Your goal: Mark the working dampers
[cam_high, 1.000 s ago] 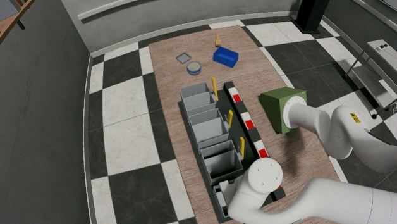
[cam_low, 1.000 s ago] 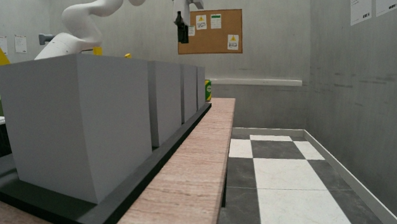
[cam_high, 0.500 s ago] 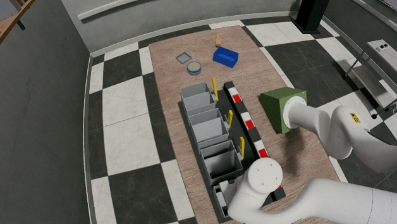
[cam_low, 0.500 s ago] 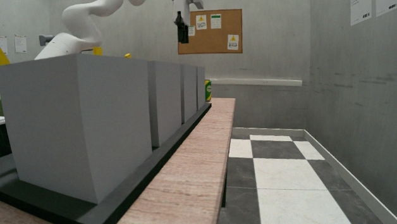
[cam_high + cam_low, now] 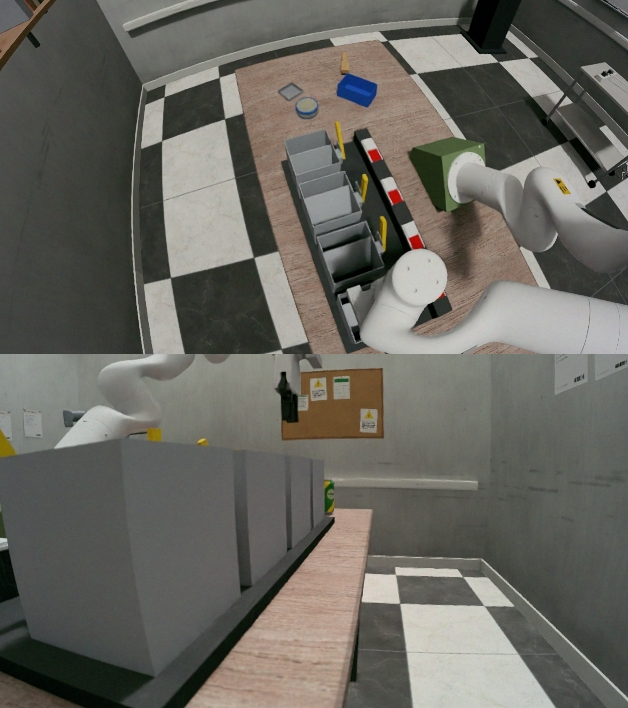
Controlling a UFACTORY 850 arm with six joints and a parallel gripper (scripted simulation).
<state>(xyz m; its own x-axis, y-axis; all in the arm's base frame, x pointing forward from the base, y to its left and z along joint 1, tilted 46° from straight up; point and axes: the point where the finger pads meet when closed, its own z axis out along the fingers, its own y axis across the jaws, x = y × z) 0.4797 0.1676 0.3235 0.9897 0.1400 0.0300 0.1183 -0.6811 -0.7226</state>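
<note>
Four grey box dampers stand in a row on a black base. Three show fully in the top view: the first damper, the second damper and the third damper. The fourth damper is mostly hidden under my arm. Yellow levers stand beside them. The slider strip shows red at the first slider, the second slider and the third slider; the fourth is mostly hidden. My gripper hangs high above the fourth damper's end, partly open and empty.
A blue bin, a round tin, a grey square tile and a small wooden block lie at the table's far end. The green robot base stands beside the sliders. A green and yellow can stands past the fourth damper.
</note>
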